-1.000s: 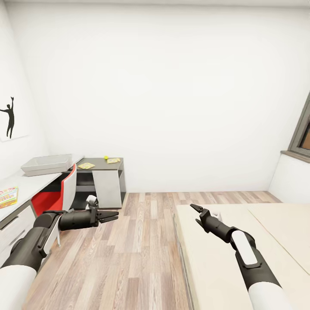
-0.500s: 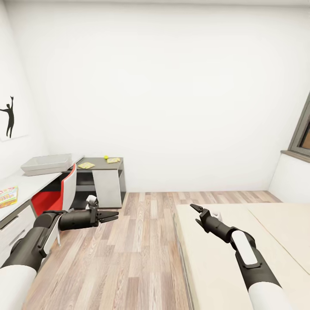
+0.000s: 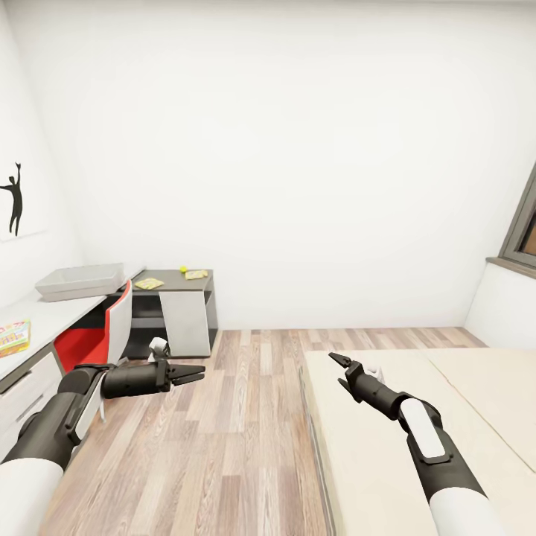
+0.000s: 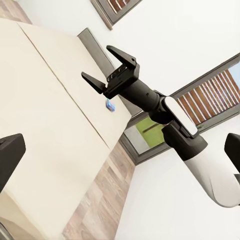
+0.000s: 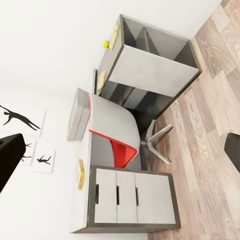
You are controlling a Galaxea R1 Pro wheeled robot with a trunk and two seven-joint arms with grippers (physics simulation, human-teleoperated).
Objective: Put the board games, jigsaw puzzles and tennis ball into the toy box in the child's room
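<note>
I'm mid-room with both the left gripper [image 3: 195, 371] and right gripper [image 3: 336, 361] spread open and empty, so next I judge I must drive to the table [image 3: 45, 316], where the toy box [image 3: 78, 281], ball [image 3: 182, 269], puzzles [image 3: 149, 284] and one board game [image 3: 13, 335] lie.

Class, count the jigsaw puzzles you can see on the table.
2. One jigsaw puzzle lies nearer the toy box; the other jigsaw puzzle lies beside the tennis ball. None looks hidden.
</note>
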